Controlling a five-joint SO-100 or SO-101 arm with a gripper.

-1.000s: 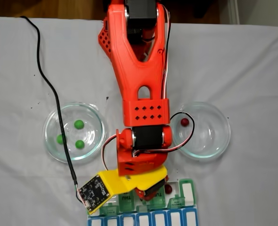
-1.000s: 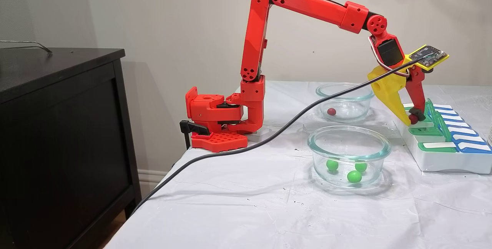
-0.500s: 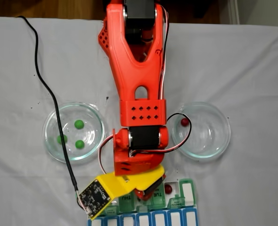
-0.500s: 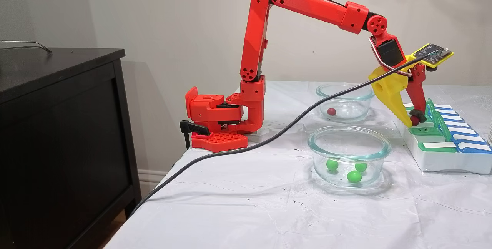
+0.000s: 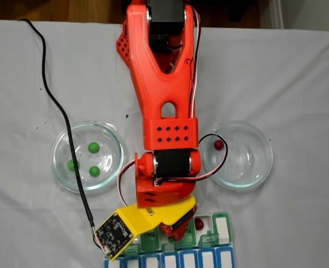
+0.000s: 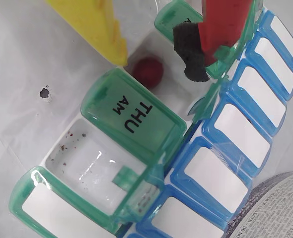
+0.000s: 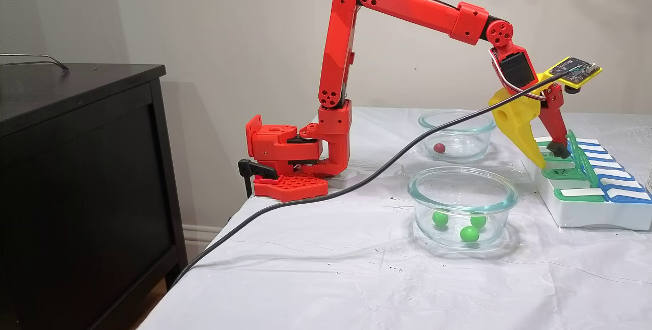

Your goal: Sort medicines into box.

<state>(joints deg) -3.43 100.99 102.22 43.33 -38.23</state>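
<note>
A dark red ball (image 6: 148, 72) sits loose in an open compartment of the pill box (image 6: 136, 148), near the top centre of the wrist view, right beside the closed green lid marked THU AM. The pincer (image 6: 161, 57) hangs over that compartment with its fingers apart and nothing between them: the yellow finger's tip is just left of the ball, the red finger with its black pad to the right, neither gripping it. From above, a red ball (image 5: 199, 224) shows in the box (image 5: 223, 231) at the bottom edge of the frame, just right of the pincer (image 5: 178, 229). Another red ball (image 5: 218, 144) lies in the glass dish (image 5: 262, 162) at the right, and three green balls (image 5: 89, 159) rest in the dish (image 5: 61, 167) at the left. A black cable (image 5: 53, 95) runs across the white-covered desk (image 5: 298, 78) and over the left dish.
</note>
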